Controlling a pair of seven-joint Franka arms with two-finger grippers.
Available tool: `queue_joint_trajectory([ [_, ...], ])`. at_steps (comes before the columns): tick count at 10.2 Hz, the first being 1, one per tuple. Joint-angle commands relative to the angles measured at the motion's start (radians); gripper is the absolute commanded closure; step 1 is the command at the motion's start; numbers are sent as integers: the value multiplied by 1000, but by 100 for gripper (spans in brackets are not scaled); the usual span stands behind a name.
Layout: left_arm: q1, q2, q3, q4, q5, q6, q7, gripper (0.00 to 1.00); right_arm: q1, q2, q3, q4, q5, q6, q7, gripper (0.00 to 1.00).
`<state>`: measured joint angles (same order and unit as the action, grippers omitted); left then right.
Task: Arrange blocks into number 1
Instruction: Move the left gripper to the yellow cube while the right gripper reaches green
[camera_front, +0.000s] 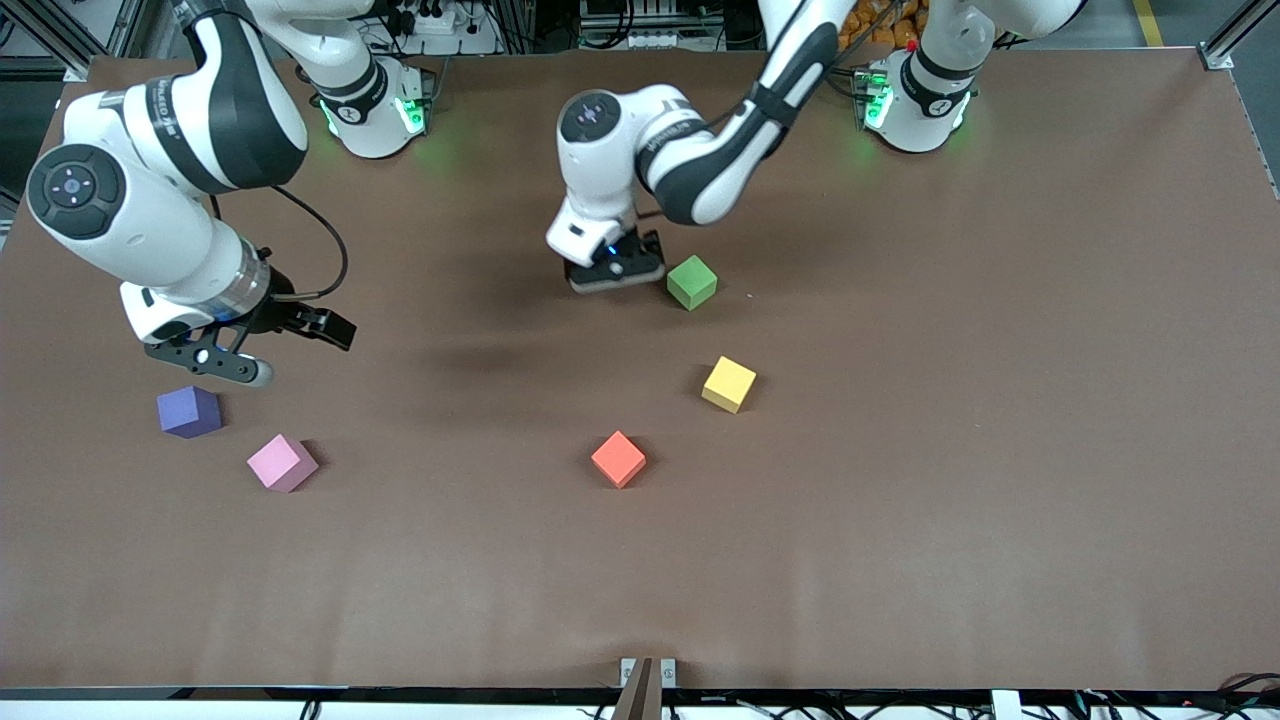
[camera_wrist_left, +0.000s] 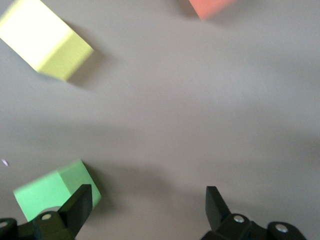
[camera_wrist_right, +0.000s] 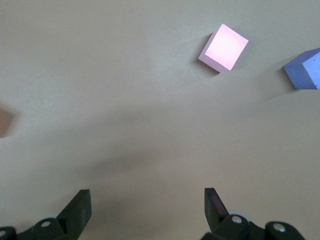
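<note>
Five small cubes of the task lie apart on the brown surface, none touching another. The green cube sits near the middle, farthest of them from the front camera; the yellow cube lies nearer the camera than it, and the red cube nearer still, slightly toward the right arm's end. The pink cube lies well apart from these, toward the right arm's end, with a purple cube just beside it, closer to that end's edge. The left pincer hangs low just beside the green cube, its fingers spread wide with nothing between them; one finger stands next to the cube. The right pincer waits in the air above bare table, released too and carrying nothing
</note>
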<state>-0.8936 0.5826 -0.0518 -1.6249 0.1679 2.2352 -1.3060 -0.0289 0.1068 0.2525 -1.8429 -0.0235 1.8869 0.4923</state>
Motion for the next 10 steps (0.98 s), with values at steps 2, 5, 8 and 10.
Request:
queue_joint_trajectory([
  [2,122,28,27,2,-33,-9,-120,0,61,19,4,-2,7,34,85,0],
  [5,222,31,26,-3,-36,-11,-128,0,141,66,28,-6,7,81,291,0],
  [8,246,33,26,-45,-88,-45,-130,0,268,140,57,-6,7,130,551,0],
  [10,245,37,27,-47,-136,-29,-195,0,370,209,73,-9,4,211,771,0],
])
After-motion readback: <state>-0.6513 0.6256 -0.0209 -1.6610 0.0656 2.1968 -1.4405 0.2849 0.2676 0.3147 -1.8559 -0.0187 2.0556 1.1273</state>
